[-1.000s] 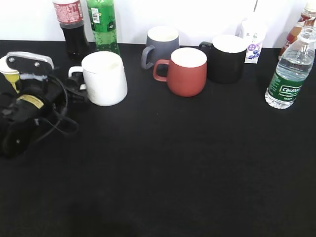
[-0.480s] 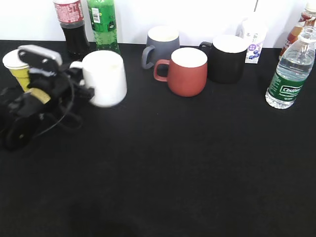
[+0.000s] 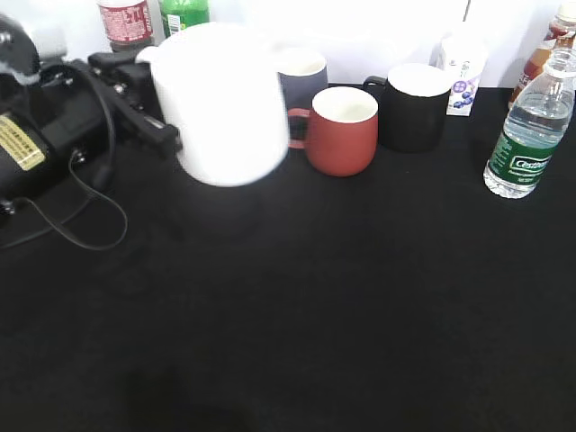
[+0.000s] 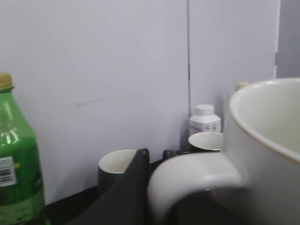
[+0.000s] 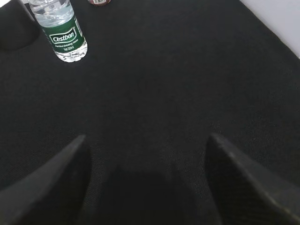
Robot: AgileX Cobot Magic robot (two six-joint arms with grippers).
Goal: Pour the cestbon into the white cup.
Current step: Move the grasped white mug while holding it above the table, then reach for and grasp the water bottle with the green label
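Note:
The white cup [image 3: 220,99] hangs in the air above the black table, upright, its image blurred. My left gripper [image 3: 148,94] is shut on its loop handle from the left. In the left wrist view the white cup [image 4: 267,140] fills the right side, with my left gripper [image 4: 157,157] around the handle. The cestbon [image 3: 526,126] stands upright at the table's right edge, with its cap off. It also shows at the top left of the right wrist view [image 5: 61,30]. My right gripper [image 5: 146,145] is open and empty above bare table, well short of the bottle.
A red mug [image 3: 342,130], a black mug [image 3: 414,106] and a grey mug [image 3: 301,72] stand at the back middle. A cola bottle [image 3: 126,20] and a green bottle [image 3: 184,11] stand back left, and a white carton [image 3: 461,67] back right. A black cable [image 3: 81,234] lies at the left.
My left gripper has lifted the white cup off the table and carried it up and to the right, toward the camera. The yellow paper cup is now hidden behind the arm.

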